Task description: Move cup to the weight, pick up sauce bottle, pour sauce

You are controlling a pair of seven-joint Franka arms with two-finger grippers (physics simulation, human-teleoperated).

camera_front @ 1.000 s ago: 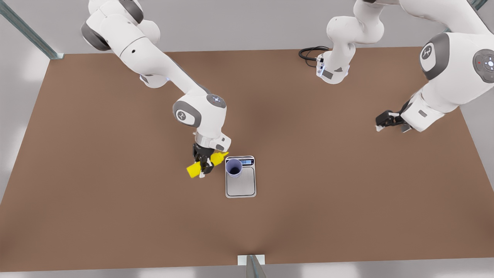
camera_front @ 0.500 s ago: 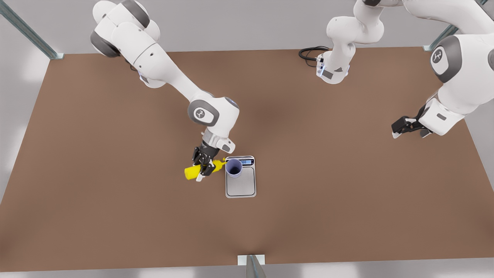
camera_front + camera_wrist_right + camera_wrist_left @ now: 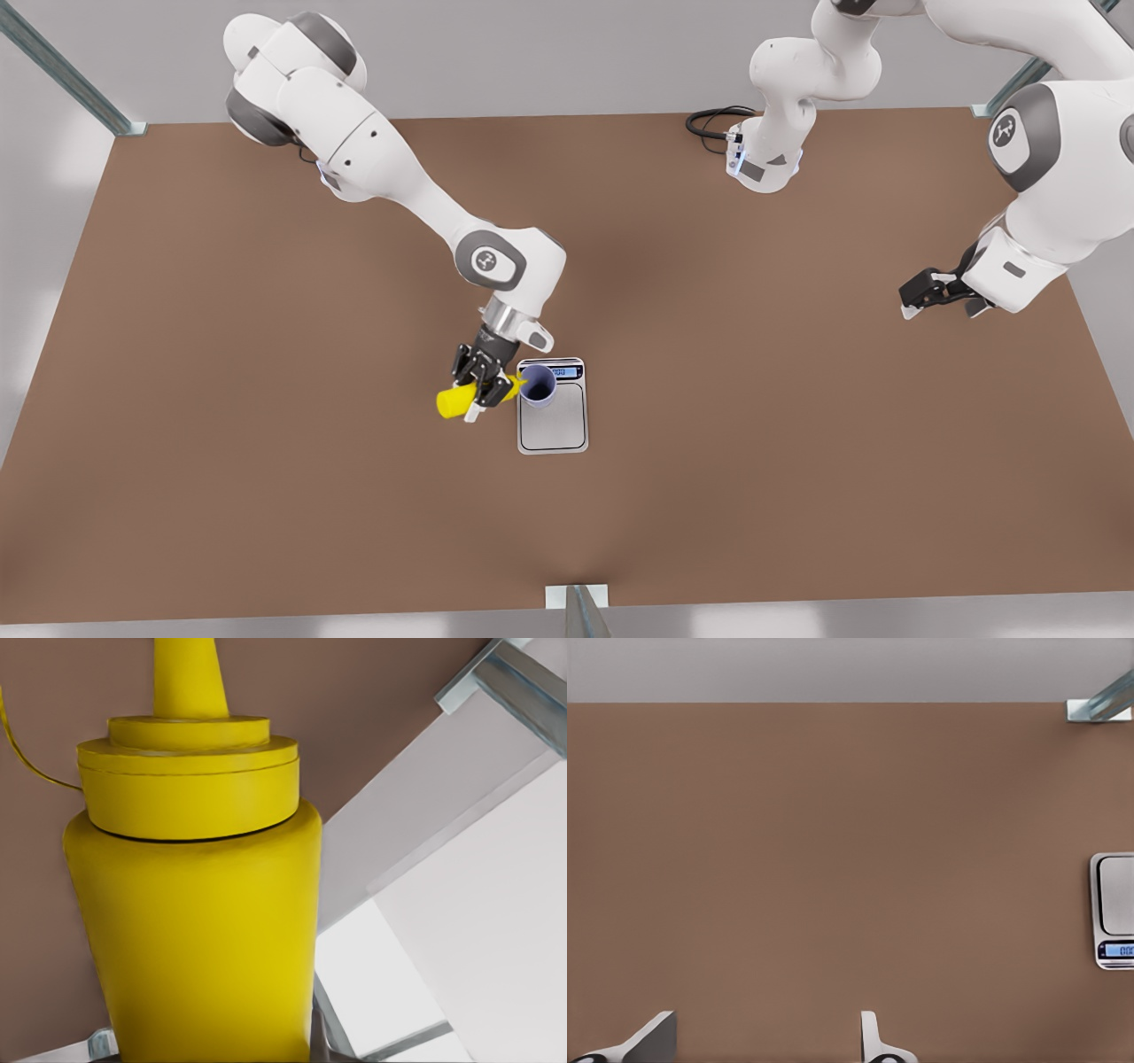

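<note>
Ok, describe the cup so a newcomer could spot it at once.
On the brown table, find the flat silver weight near the middle. The cup stands on its plate beside the display: a small lavender-blue tumbler, unlike the yellow sauce bottle the right gripper tilts toward it.

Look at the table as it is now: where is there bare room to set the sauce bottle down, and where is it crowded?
Crowded: the right gripper holds the sauce bottle against the cup on the weight.

Free: the brown table between there and the front view's left edge, the near strip, and the stretch between the weight and the waiting left gripper, open.
</note>
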